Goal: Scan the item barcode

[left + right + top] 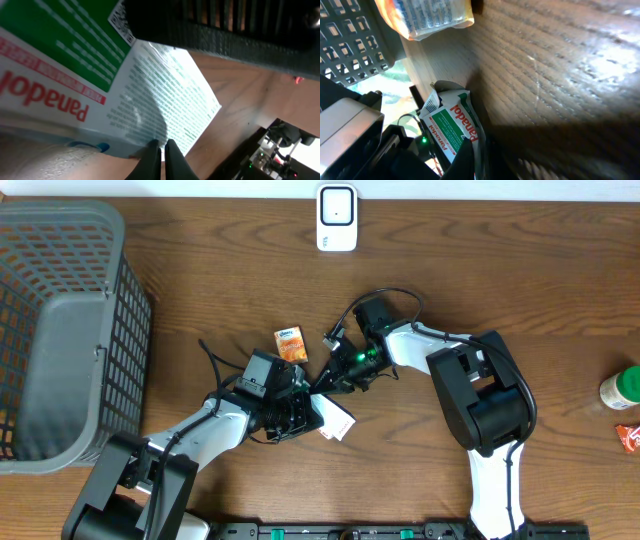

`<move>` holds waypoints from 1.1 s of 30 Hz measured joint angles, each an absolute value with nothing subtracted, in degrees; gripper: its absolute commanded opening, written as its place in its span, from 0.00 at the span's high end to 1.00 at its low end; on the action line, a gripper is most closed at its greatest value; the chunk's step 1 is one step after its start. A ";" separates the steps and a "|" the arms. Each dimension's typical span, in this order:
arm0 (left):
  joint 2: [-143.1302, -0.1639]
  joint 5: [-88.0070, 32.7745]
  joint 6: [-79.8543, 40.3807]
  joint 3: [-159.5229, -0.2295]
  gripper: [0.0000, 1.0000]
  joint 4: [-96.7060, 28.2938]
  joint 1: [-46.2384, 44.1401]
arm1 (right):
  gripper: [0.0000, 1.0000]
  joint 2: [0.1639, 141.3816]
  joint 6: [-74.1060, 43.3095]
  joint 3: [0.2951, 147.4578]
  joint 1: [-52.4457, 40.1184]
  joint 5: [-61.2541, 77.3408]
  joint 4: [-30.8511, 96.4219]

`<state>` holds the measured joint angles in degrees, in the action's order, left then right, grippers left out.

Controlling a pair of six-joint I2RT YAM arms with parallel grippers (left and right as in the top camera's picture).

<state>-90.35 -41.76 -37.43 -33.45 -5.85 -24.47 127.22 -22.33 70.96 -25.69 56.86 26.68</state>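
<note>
White-and-green Panadol box [451, 127] is pinched by left pincer [162, 156]; right pincer [472, 161], pressed together, sits just beside box.

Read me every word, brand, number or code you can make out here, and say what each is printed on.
"Panadol": red letters on the white and green box, readable in both wrist views.
Red band, fine print and square code on that box: too blurred to read.
Label on the orange packet: too small to read.
Nothing legible on the white scanner or the green-capped bottle.
</note>
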 measured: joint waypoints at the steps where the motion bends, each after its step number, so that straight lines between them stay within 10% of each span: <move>1: -90.35 -42.17 -37.23 -33.45 0.93 -5.87 -24.47 | 0.98 127.15 -22.33 71.00 -25.69 56.75 26.83; 17: -79.59 -45.17 -34.26 -33.45 0.83 -7.29 -24.49 | 0.98 113.60 -31.05 68.58 -20.75 24.91 42.28; 21: -77.06 -45.15 -34.24 -33.45 0.83 -7.29 -24.49 | 0.59 111.83 -32.32 68.29 -20.69 18.39 42.68; 28: -76.71 -41.39 -33.89 -33.32 0.83 -18.76 -23.68 | 0.23 110.41 -33.30 68.16 -20.75 13.98 42.50; 33: -76.71 -31.51 -34.50 -33.17 0.73 -32.03 -20.84 | 0.23 109.62 -33.30 67.57 -20.75 12.32 41.69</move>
<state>-76.71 -31.51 -34.50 -33.17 -32.03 -20.84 109.62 -33.30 67.57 -20.75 12.32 41.69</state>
